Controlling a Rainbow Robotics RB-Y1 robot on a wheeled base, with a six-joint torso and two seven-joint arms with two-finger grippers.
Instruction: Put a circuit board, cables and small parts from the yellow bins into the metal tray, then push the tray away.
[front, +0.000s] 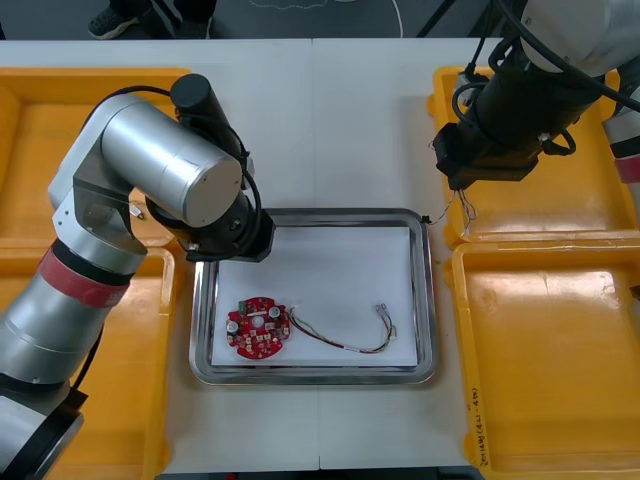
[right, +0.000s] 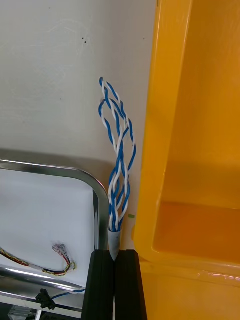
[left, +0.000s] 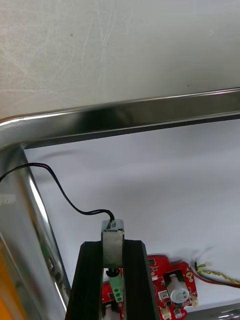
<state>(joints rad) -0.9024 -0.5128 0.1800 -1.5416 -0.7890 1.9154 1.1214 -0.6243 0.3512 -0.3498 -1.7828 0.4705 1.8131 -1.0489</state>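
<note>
Nearest, the round red circuit board lies at the 7 o'clock corner of the metal tray, on its white inside; a red and yellow cable starts just beside the board and curves across toward 5 o'clock; farther in, at the tray's 10 o'clock corner, the left gripper hangs over the white inside, its fingers clamped on a small metal part; a black cable runs from that part across to the tray's 9 o'clock rim; farthest, just off the tray's 2 o'clock corner, the right gripper is over the bare table beside the far right yellow bin; its fingers are pinched on a twisted blue and white cable, which stretches out from the fingertips between the tray's rim and the bin's wall.
</note>
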